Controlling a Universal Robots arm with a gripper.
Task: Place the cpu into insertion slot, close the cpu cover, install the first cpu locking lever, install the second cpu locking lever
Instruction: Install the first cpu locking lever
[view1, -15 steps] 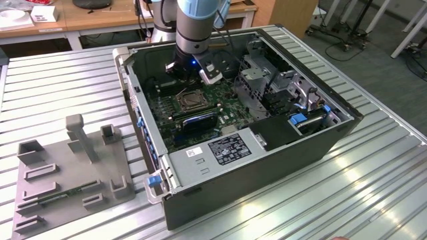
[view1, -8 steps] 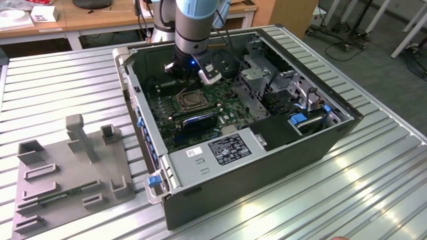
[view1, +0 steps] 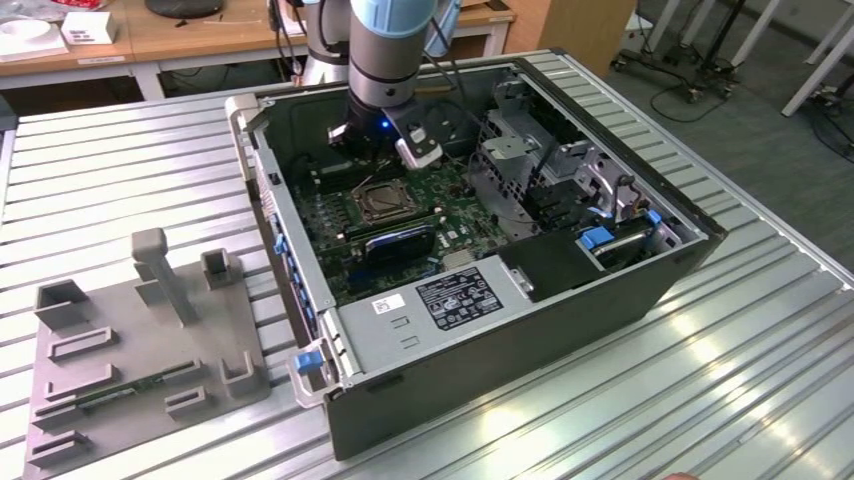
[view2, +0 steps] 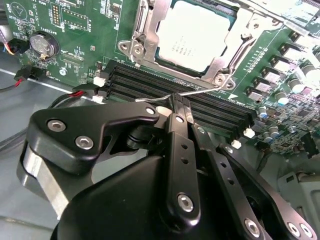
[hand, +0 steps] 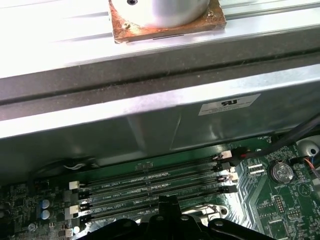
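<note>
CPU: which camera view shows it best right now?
The second wrist view: the cpu shows close up, silvery top plain, the cpu cover framing it. The exterior view gives just a small square at the insertion slot under the arm. The first wrist view faces the memory slots and case wall.

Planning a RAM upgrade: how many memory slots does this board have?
More than 4: four memory slots run side by side between the cpu and the case wall, and more sit on the cpu's other side. The gripper overlaps their middle, but the latches at both ends show.
</note>
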